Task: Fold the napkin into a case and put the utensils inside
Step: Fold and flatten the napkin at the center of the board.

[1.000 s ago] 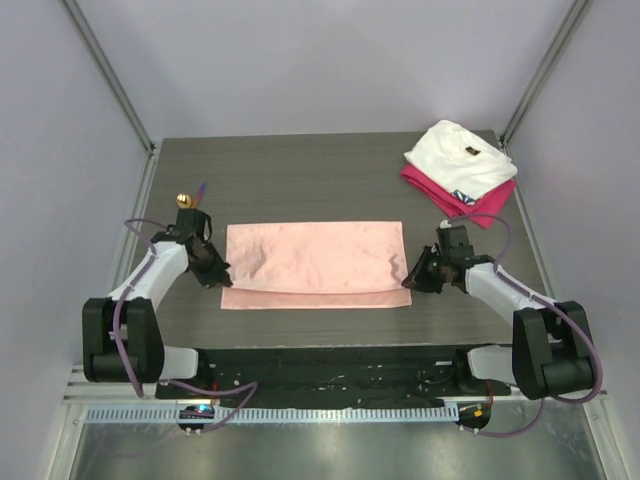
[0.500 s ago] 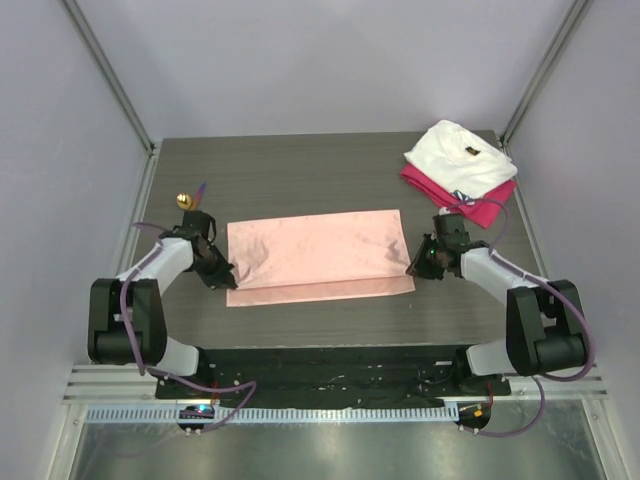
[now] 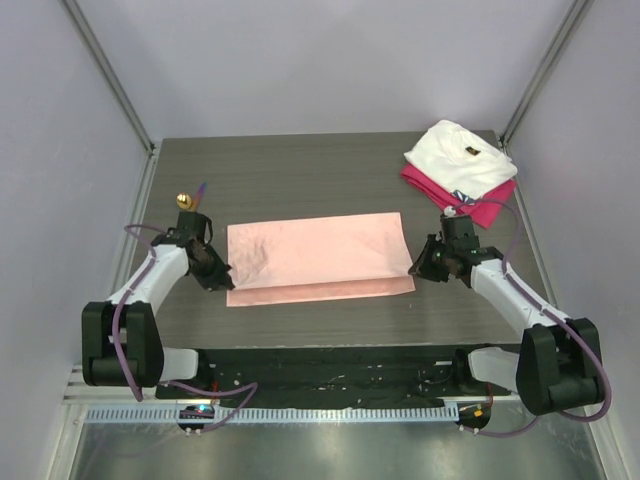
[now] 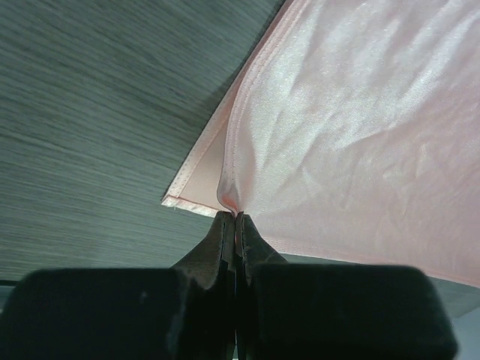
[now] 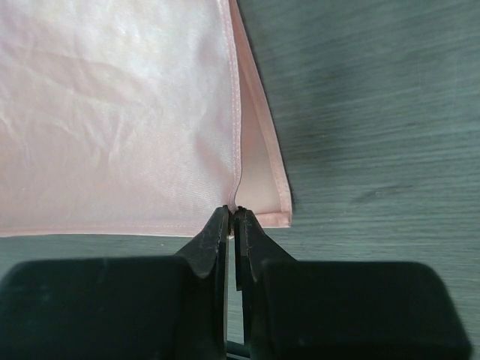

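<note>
My left fingers (image 4: pixel 219 238) are clenched on a pinch of the thin salmon-pink, slightly shiny cloth napkin (image 4: pixel 352 127), right at the left near corner of its upper layer. A narrow strip of the lower layer shows beside and below the pinch. My right fingers (image 5: pixel 216 236) mirror this. They are clamped on the upper layer's hem at the right near corner, with the lower layer's corner poking out just past them.

From both pairs of fingers the cloth runs forward, away from the arm bases, and inward toward the middle of the dark wood-grain desk (image 3: pixel 300 170). In the overhead view the napkin (image 3: pixel 315 258) lies flat as a wide rectangle. Its long axis goes left to right between the two arms, one end in each grip.

I judge the next fold turns on that. Each arm has its own end, so both must carry the layer together, square to the long axis, or the edge will skew.

The slim utensils with the gold round bowl (image 3: pixel 190 198) sit beyond the left arm, well clear of the right one. The left arm is nearer for loading them.
</note>
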